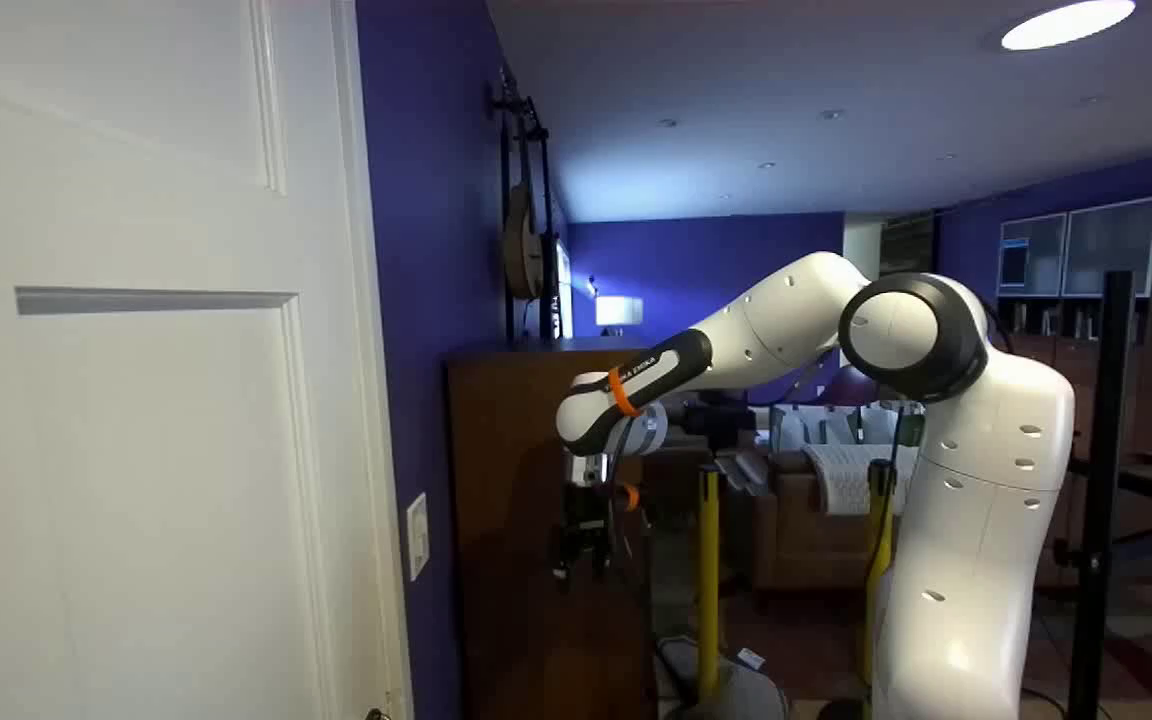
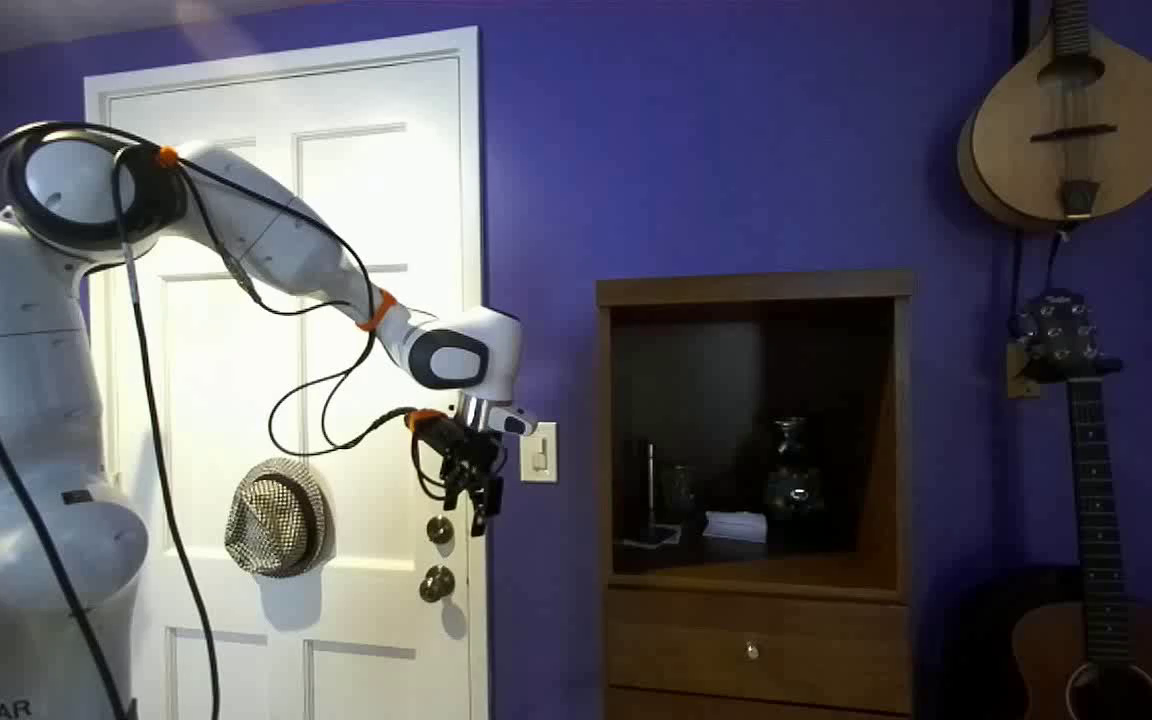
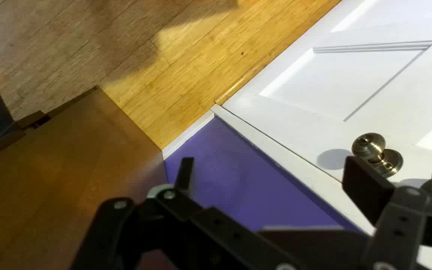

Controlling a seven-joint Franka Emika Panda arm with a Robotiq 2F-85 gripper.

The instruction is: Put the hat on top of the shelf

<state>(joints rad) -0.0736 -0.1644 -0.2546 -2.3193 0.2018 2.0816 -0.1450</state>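
Observation:
The hat (image 2: 274, 520) is round, with a woven grey and light pattern and a darker band. It hangs on the white panelled door, left of my gripper in an exterior view. The shelf (image 2: 754, 290) is a tall brown wooden cabinet with a flat top and an open compartment above drawers. It also shows in an exterior view (image 1: 506, 480) and at the left of the wrist view (image 3: 58, 172). My gripper (image 2: 466, 508) points down between door and shelf, lower than the shelf's top. In the wrist view its jaws (image 3: 274, 178) are wide apart with nothing between them.
Brass door knobs (image 2: 436, 583) stick out from the door (image 2: 356, 530) near the gripper. A light switch (image 2: 539, 452) is on the purple wall. Guitars (image 2: 1096, 480) hang right of the shelf. Cables loop along the arm. A yellow post (image 1: 709, 580) stands near the shelf.

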